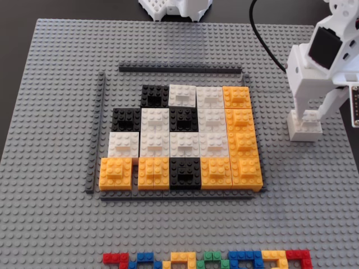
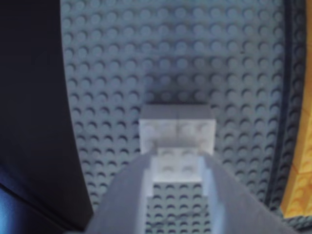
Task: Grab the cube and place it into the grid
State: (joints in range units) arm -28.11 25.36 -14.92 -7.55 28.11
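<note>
One slip is the main worry: the gripper [image 1: 305, 119] seems to pinch only the small raised brick on top of the cube [image 1: 305, 129], so a lift could let it twist or drop, or the studs below might hold it fast to the baseplate [image 1: 61, 84]. At the right of the fixed view, the cube sits on the baseplate, well apart from the grid [image 1: 182, 137]. Both fingers [image 2: 126, 195] are clamped on that top brick, one each side, in the wrist view.
</note>
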